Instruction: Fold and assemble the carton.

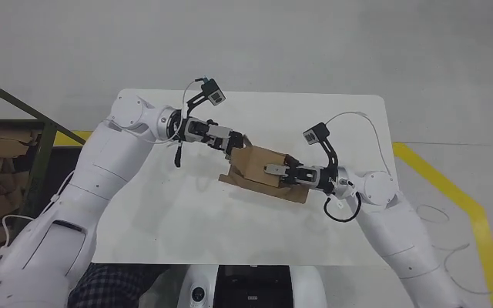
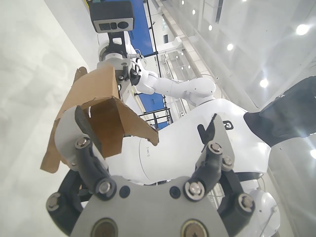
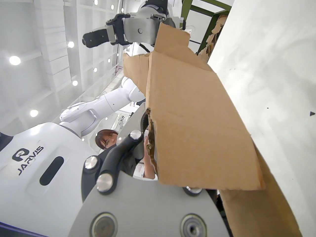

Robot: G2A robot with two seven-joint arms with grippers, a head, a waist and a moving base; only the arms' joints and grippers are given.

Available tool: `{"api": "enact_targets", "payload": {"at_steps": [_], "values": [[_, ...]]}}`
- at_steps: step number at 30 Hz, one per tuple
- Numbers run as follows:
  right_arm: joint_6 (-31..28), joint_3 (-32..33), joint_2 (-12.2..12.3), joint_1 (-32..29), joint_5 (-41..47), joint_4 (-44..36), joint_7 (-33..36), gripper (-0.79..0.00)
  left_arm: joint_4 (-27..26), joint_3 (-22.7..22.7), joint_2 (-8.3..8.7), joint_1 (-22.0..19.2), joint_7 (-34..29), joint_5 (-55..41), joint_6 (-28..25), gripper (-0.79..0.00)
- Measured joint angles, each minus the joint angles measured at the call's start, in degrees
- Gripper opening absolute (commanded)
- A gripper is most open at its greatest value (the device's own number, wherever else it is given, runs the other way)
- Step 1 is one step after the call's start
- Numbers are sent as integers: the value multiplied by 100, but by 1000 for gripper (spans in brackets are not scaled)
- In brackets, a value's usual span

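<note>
A brown carton, partly folded with its flaps loose, is held up above mid-table by my right gripper. In the right wrist view one wall of the carton runs across my right gripper. One finger presses on its torn edge and the other is hidden behind the cardboard. In the top view my right gripper lies over the carton's near panel. My left gripper is at the carton's far left corner and stands wide open. One of its fingers is against a raised flap.
The white table has free room on all sides of the carton. Past the table's left edge stands a green frame with cardboard scraps. A yellow floor line runs along the right.
</note>
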Motion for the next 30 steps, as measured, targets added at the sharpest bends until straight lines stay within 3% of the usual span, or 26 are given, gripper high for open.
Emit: {"api": "enact_targets", "payload": {"at_steps": [15,30], "values": [[30,-304,-45,-13,-88,-105,64,-785,-70,36,-149,-44,-36,-21,36,0],[11,-213,-44,9,-27,6,-94,-785,-90,-128,-193,24,-35,162,35,0]]}}
